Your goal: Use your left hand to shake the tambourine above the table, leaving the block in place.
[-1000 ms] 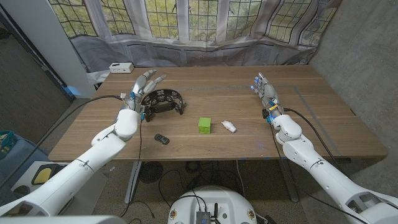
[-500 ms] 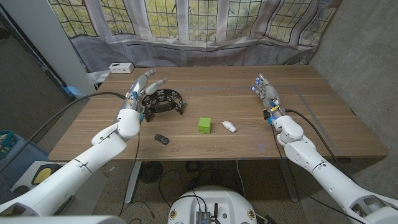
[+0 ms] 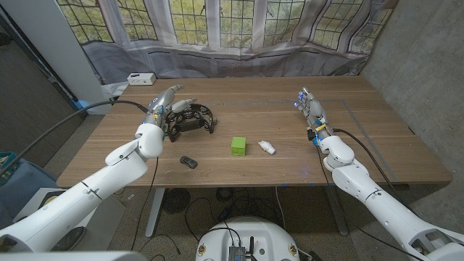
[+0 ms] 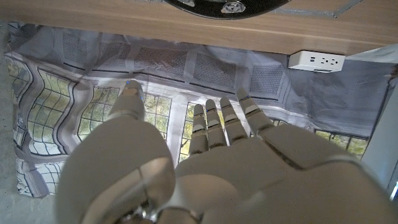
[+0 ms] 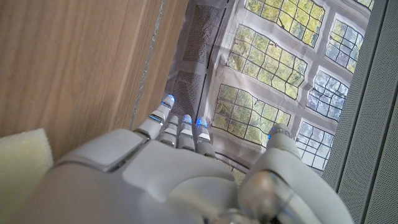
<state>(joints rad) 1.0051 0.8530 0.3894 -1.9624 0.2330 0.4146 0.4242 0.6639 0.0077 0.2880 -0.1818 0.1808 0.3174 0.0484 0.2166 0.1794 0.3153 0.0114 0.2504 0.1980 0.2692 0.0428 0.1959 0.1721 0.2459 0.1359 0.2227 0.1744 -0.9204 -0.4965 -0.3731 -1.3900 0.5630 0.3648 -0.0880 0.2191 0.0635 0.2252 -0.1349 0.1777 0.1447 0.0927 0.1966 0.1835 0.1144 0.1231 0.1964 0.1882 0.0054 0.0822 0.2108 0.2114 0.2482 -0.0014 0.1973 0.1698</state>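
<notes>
The black tambourine [image 3: 191, 119] with small metal jingles lies on the wooden table [image 3: 362, 156] at the back left; its rim [image 4: 225, 6] also shows in the left wrist view. My left hand [image 3: 165, 109] hovers at the tambourine's left rim, fingers stretched out and close together, holding nothing; its back [image 4: 205, 168] shows in the wrist view. The green block [image 3: 238, 146] sits near the table's middle, well apart from both hands. My right hand [image 3: 310, 110] stands open at the right side, fingers straight; the right wrist view shows it [image 5: 174, 180] against the curtains.
A small white object [image 3: 267, 148] lies just right of the block. A small black object [image 3: 188, 162] lies near the front edge, left of the block. A white power strip [image 3: 140, 78] sits at the back left corner. Curtains hang behind the table.
My left hand has turned narrower and drawn its fingers closer together beside the tambourine's left rim. The tambourine, block and right hand have not moved.
</notes>
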